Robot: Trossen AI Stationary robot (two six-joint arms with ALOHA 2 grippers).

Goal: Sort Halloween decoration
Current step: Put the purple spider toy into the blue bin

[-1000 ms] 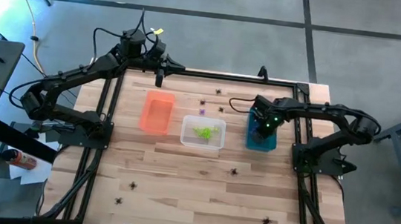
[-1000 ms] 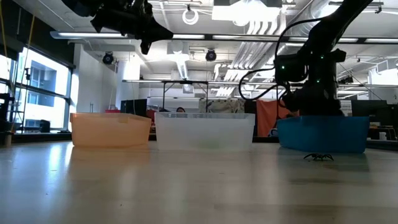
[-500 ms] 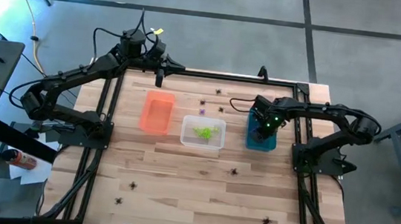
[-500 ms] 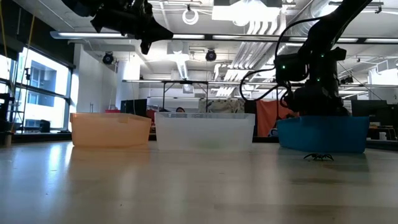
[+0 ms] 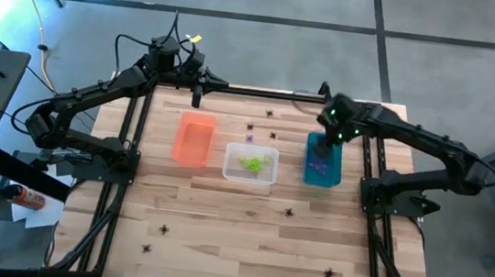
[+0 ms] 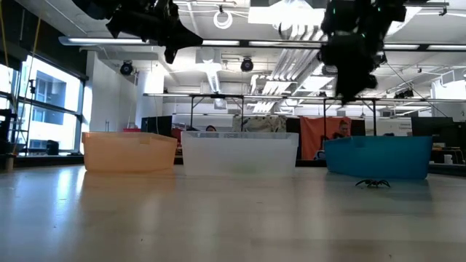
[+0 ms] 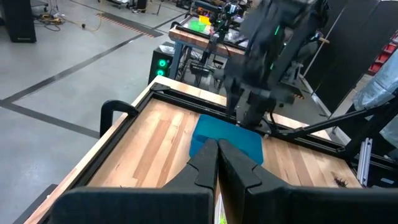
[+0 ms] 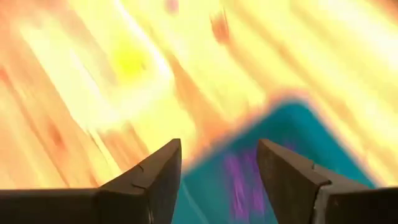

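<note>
Your right gripper [image 8: 217,180] hangs empty, jaws apart, above the teal bin [image 5: 323,161] (purple pieces inside); descend carelessly toward the loose black spiders [image 5: 289,212] and you clip its rim.

Overhead and table-level cameras share 3 bins [image 5: 250,162].

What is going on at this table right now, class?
Two robot arms are sorting tiny spider trinkets into bins. The right gripper hangs open above the teal bin, which holds purple pieces. The clear bin holds green ones; the orange bin looks empty. Black spiders lie scattered on the table. The left gripper waits shut at the table's far edge.
</note>
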